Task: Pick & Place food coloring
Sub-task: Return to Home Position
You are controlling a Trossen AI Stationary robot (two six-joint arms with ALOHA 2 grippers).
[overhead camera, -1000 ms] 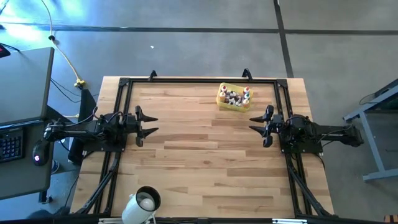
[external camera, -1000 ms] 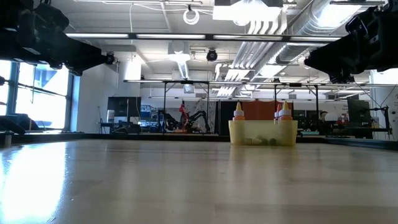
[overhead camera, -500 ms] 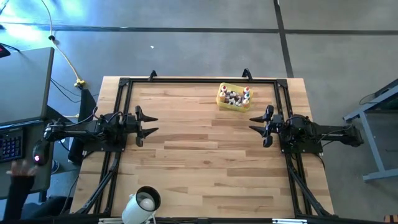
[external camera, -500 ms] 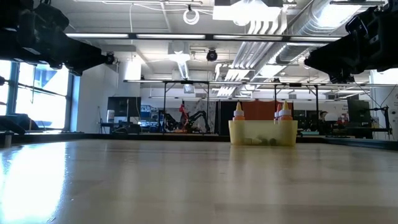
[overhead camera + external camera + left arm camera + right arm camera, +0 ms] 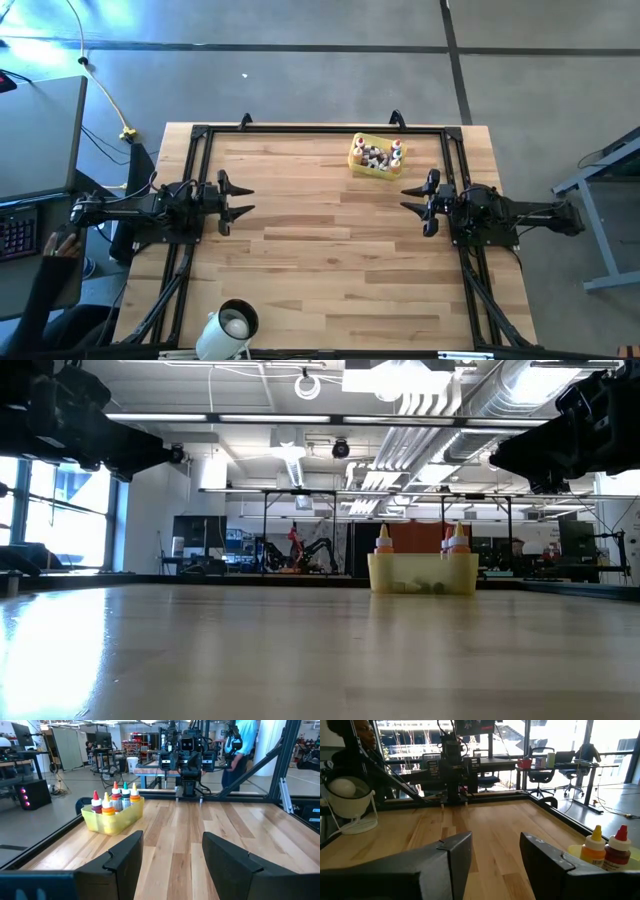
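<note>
One yellow bin [image 5: 354, 158] holds the food coloring [image 5: 376, 154], bottles too crowded to count. Left gripper [image 5: 247, 199] and right gripper [image 5: 405, 200] gape empty.

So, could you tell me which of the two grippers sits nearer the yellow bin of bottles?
The right gripper, jaws open: the yellow bin stands close beside it, while the left gripper waits on the opposite side.
</note>
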